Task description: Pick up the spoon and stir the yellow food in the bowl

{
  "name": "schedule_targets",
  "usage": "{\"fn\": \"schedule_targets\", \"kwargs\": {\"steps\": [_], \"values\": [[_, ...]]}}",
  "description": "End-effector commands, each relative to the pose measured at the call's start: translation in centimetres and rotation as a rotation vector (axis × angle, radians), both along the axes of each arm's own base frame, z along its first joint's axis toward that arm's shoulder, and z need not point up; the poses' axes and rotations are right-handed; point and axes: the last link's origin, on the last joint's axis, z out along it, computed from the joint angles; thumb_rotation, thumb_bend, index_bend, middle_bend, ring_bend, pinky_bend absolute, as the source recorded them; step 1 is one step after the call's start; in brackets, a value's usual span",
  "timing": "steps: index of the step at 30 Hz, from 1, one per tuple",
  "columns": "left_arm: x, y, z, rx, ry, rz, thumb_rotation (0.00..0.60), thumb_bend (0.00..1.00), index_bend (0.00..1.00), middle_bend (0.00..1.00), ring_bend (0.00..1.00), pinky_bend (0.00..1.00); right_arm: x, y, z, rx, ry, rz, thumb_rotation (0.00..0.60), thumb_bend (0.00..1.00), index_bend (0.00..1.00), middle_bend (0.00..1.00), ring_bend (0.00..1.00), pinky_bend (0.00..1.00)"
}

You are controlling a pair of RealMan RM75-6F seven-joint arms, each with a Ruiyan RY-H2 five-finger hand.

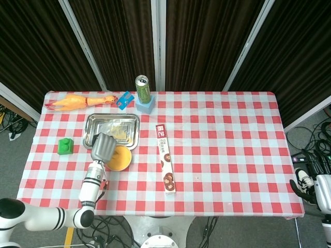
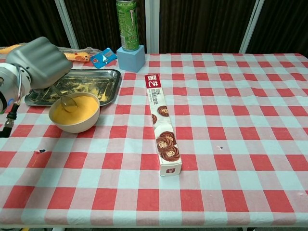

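A cream bowl (image 2: 87, 123) (image 1: 124, 166) of yellow food (image 2: 77, 109) stands near the table's left front, just in front of the steel tray. My left hand (image 2: 39, 61) (image 1: 103, 147) hovers over the bowl's far left rim and grips the spoon (image 2: 65, 97) by its handle. The spoon's head dips into the yellow food at the bowl's left side. My right hand (image 1: 305, 185) hangs off the table's right edge, raised above the table's height, holding nothing; whether its fingers are spread is unclear.
A steel tray (image 2: 108, 85) with yellow crumbs lies behind the bowl. A long biscuit box (image 2: 161, 122) lies mid-table. A green can (image 2: 127, 18) stands on a blue block (image 2: 131, 58) at the back. A rubber chicken (image 1: 77, 102), blue card (image 1: 124, 100) and green block (image 1: 65, 146) sit left.
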Motion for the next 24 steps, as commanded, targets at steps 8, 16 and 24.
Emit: {"fn": "schedule_targets", "kwargs": {"steps": [8, 16, 24], "values": [[-0.2, 0.0, 0.1, -0.059, -0.184, 0.057, 0.6, 0.41, 0.66, 0.9, 0.9, 0.99, 0.0, 0.0, 0.0, 0.0, 0.0, 0.0, 0.6, 0.25, 0.0, 0.13, 0.0, 0.0], [-1.3, 0.0, 1.3, -0.086, -0.32, 0.119, 0.6, 0.41, 0.67, 0.9, 0.9, 0.99, 0.2, 0.0, -0.1, 0.0, 0.0, 0.002, 0.6, 0.25, 0.0, 0.13, 0.0, 0.0], [-1.6, 0.3, 2.9, -0.09, -0.388, 0.144, 0.6, 0.41, 0.67, 0.9, 0.9, 0.99, 0.4, 0.1, -0.1, -0.001, 0.003, 0.007, 0.6, 0.25, 0.0, 0.13, 0.0, 0.0]]}}
